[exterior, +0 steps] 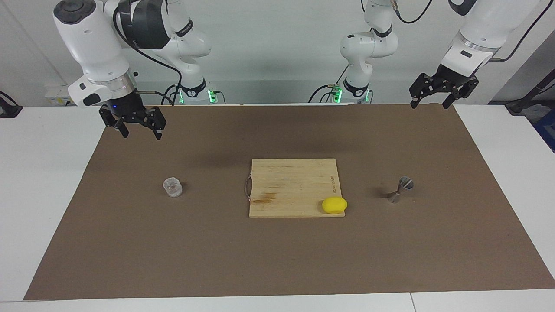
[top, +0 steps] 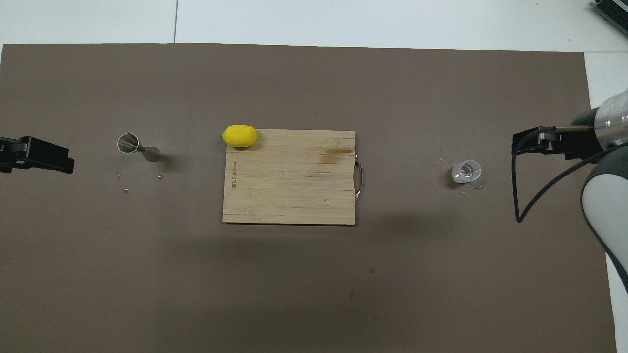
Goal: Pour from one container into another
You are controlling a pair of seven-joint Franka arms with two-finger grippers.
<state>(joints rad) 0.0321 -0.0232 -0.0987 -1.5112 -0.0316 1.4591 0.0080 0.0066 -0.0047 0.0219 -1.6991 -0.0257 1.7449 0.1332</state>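
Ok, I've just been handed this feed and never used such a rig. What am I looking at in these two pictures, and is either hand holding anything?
These are two robot arms at one table, each ending in a two-finger hand. One picture is taken from across the table, facing the robots, so its sides are swapped; the other looks down from above.

On the brown mat a wooden cutting board lies in the middle, with a yellow lemon-like lump on its corner farthest from the robots. A small clear glass cup stands toward the right arm's end, a metal jigger toward the left arm's end.

The right hand hangs open in the air near the glass cup's end of the mat. The left hand hangs open over the mat's edge at the jigger's end. Neither holds anything; nothing is poured yet.
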